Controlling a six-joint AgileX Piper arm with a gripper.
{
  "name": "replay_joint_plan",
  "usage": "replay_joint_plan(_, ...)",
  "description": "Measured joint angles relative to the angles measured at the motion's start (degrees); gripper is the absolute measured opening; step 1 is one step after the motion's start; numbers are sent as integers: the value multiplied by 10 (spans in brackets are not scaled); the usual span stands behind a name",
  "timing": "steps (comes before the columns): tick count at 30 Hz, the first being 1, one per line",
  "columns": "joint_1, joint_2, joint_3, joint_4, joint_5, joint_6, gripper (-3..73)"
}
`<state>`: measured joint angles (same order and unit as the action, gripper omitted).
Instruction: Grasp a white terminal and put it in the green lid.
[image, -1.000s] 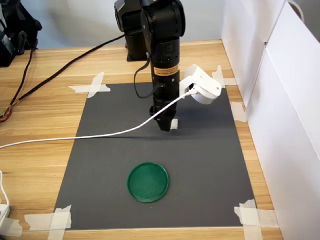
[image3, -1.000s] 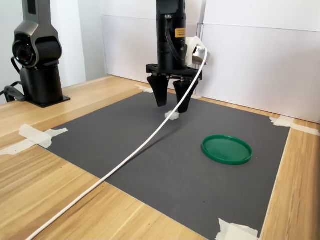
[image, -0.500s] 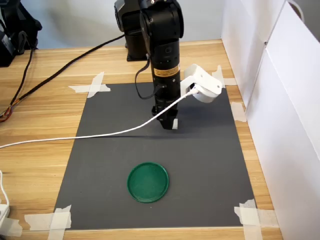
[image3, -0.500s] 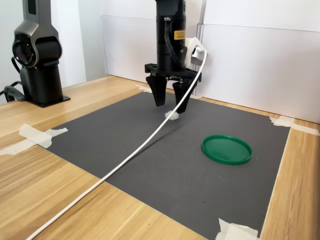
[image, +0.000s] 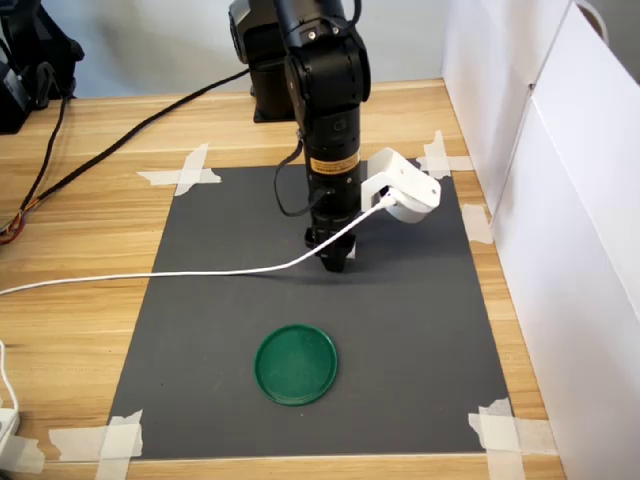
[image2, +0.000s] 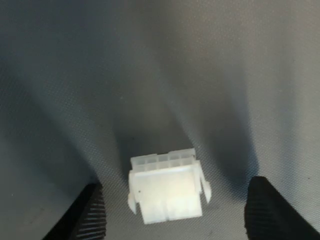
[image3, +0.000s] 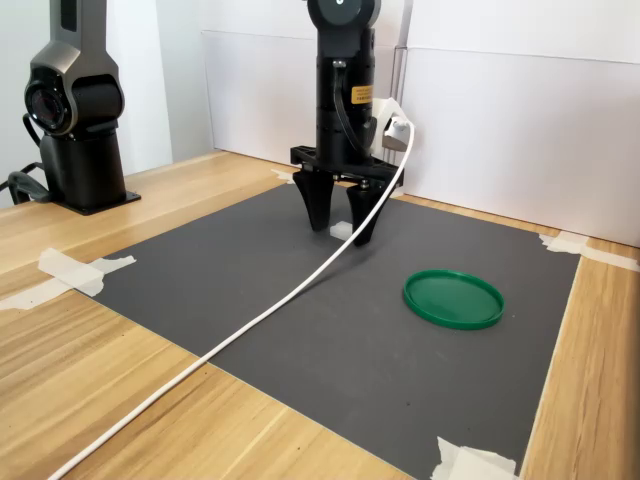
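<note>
White terminal sits between lowered, spread fingers

Black robot arm stands upright over a dark grey mat (image: 420, 330) taped to a wooden bench (image: 90, 230). Its gripper (image3: 341, 222) has dropped since a second ago, when it hung above the part; the fingertips now reach down to the mat. The jaws stand apart, gripping nothing. The white terminal (image2: 166, 186) lies on the mat between the two fingers (image2: 92, 215), touching neither in the wrist view. It is unmoved, toward the mat's far edge in the first exterior view. The green lid (image: 296, 364) lies flat near the mat's near edge, well apart, holding nothing. A white cable (image3: 250, 320) trails from the wrist camera across the mat
</note>
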<state>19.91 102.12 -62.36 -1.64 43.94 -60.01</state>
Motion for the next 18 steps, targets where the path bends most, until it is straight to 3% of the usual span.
replay_joint_plan(6,0,1,0,1,-1,0,563)
replay_joint_plan(12,0,1,0,9,-5,5,331)
replay_joint_plan(18,0,1,0,9,-5,23,312)
